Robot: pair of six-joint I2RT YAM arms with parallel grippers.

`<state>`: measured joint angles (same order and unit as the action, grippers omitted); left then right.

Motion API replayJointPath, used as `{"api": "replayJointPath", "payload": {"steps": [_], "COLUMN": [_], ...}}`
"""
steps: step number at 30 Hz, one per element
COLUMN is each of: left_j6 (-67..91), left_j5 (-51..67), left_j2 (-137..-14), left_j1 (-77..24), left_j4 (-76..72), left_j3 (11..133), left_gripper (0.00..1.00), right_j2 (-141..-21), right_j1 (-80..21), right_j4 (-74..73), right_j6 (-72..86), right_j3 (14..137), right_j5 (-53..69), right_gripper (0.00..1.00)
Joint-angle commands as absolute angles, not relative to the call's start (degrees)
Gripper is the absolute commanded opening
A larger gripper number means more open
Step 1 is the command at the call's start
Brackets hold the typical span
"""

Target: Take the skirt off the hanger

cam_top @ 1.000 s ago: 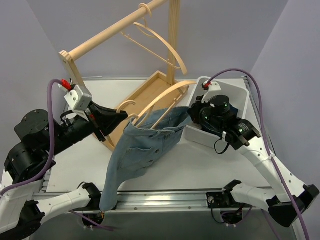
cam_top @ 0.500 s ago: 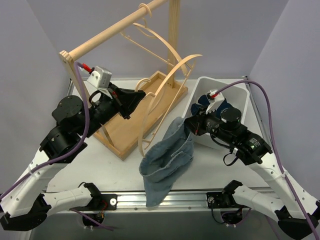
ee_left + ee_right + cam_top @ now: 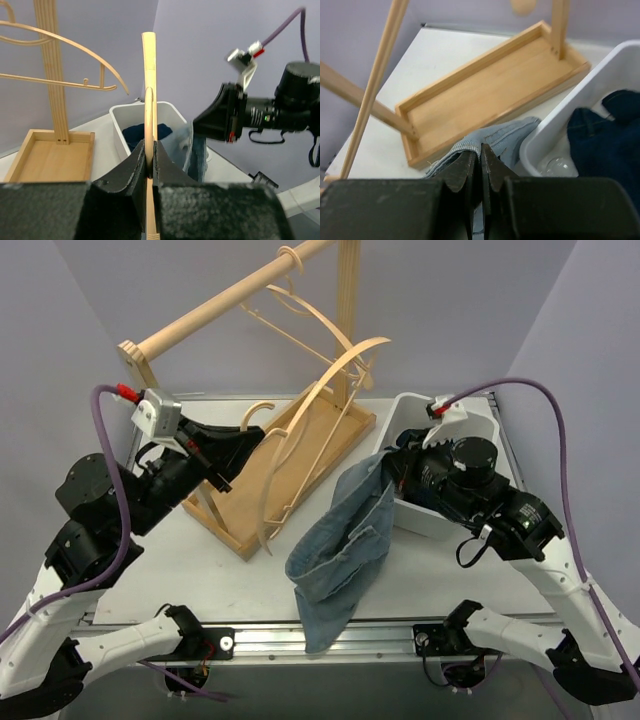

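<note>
Where the two arms are bolted, a white table runs back to pale lilac walls, and on it stands a wooden rack with a tray-like base and a long round rail. A second wooden hanger hangs from that rail near the upright post. To the right sits a white bin with dark blue cloth inside.

The skirt is faded blue denim, crumpled into a long drooping fold. It hangs in the air between the rack base and the bin, its lower end dangling over the near edge of the table. It is off the hanger; the two are apart, the hanger's thin bent-wood arc held up on the left side.

The left gripper has its jaws pinched tight on the hanger's wood. The right gripper has its jaws pressed together on the skirt's top edge.

From above I see the whole length of the skirt. The left wrist view shows the hanger edge-on, rising straight from between black fingers, with the other arm's gripper beyond. The right wrist view shows only a bunched denim hem at its fingertips, the bin's rim just beside it, and the dark cloth the overhead view mostly hides.
</note>
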<state>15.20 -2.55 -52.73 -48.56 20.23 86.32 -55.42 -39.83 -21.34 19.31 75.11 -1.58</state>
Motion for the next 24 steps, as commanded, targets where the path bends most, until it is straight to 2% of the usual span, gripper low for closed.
{"api": "replayJointPath", "payload": {"steps": [1, 4, 13, 19, 24], "left_j6": [11.52, 8.89, 1.68, 0.97, 1.32], "left_j5": [-3.51, -5.71, -9.49, -9.32, -7.82], "left_j2": [-50.80, -49.66, -48.34, -47.55, -48.25], "left_j1": [-48.52, -48.52, -48.52, -48.52, -48.52], "left_j4": [22.40, 27.24, 36.99, 37.18, 35.68], "left_j3": [84.55, 85.43, 89.56, 87.63, 85.96], "left_gripper": [0.02, 0.02, 0.02, 0.02, 0.02], "right_j2": [-60.80, -66.61, -74.44, -72.07, -75.23], "right_j1": [-39.73, -37.89, -33.84, -33.93, -33.93], "right_j4": [-22.31, -25.30, -23.56, -15.92, -14.94], "right_j6": [13.55, 10.65, 5.72, 1.94, -2.98], "right_j3": [84.18, 93.05, 113.62, 115.66, 124.09], "right_j5": [-13.69, -19.33, -22.22, -27.59, -31.37], "right_gripper": [0.00, 0.00, 0.00, 0.00, 0.00]}}
